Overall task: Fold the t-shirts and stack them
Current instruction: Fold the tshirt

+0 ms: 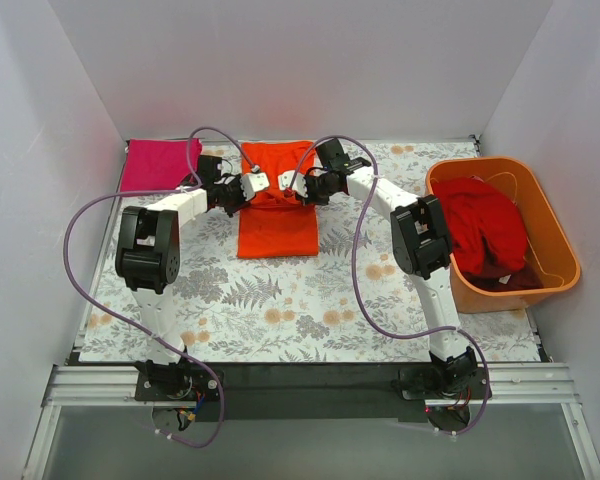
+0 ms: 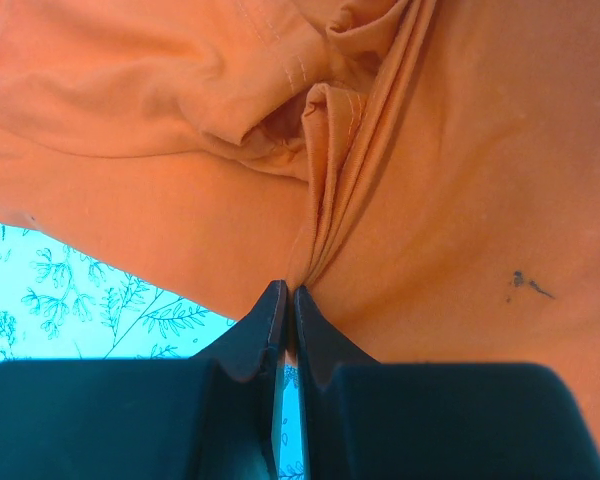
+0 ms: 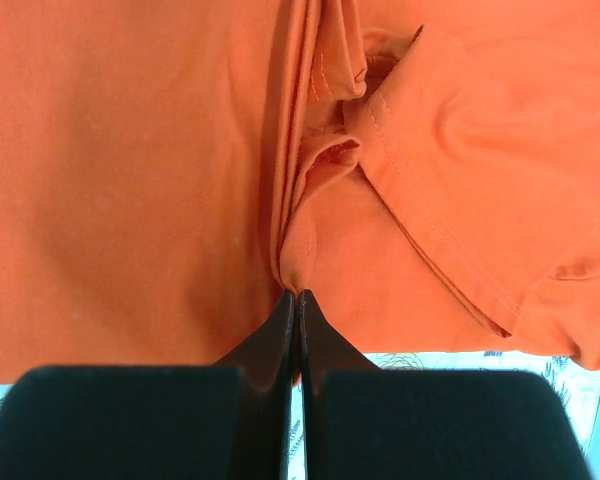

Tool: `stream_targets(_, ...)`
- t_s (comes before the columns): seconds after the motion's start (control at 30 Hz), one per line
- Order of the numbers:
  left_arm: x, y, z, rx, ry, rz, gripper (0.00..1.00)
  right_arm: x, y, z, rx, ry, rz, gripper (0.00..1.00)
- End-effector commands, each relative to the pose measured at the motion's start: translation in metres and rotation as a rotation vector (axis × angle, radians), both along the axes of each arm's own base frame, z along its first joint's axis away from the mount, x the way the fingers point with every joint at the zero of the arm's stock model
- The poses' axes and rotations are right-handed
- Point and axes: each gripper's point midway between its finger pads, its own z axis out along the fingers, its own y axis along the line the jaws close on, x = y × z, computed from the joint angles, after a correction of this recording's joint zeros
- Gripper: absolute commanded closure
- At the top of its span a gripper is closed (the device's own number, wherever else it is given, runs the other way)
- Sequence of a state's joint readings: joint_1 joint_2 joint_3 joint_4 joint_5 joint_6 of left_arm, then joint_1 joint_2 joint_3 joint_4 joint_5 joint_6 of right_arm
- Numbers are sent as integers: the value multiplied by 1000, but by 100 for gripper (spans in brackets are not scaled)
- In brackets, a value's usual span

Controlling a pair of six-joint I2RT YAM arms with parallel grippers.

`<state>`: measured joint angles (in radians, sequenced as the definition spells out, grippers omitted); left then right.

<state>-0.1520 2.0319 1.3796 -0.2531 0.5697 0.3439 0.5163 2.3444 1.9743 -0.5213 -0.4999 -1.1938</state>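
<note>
The left gripper (image 1: 260,187) and right gripper (image 1: 286,185) meet over the orange t-shirt (image 1: 277,225) on the table (image 1: 280,300). A magenta t-shirt (image 1: 158,164) lies far left — a red t-shirt (image 1: 485,232) fills the tub (image 1: 565,258) at right.

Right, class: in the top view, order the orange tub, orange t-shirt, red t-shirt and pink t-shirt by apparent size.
1. orange tub
2. orange t-shirt and red t-shirt: too alike to rank, and the red one is bunched
3. pink t-shirt, smallest

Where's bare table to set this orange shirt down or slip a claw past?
Bare table lies between the orange shirt and the arm bases. Crowded: left claw and right claw pinch that shirt, magenta shirt far-left, tub right.
</note>
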Motion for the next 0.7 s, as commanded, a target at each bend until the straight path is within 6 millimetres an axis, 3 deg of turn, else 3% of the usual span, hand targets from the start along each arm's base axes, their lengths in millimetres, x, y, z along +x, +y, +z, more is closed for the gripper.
stream_targets(0.0, 12, 1, 39, -22, -105, -11, 100, 14, 6, 22, 37, -79, 32, 99)
stream_targets(0.33, 22, 6, 20, 3, -82, 16, 100, 24, 6, 11, 24, -100, 7, 97)
stream_targets(0.43, 29, 8, 22, -4, -79, 57, 84, 33, 8, 21, 47, -127, -27, 78)
stream_targets(0.6, 37, 10, 58, -88, -101, 142, 56, 52, 12, 64, 117, -216, -110, 46)
stream_targets(0.67, 31, 14, 64, -104, -89, 167, 52, 54, 9, 80, 136, -224, -149, 45)
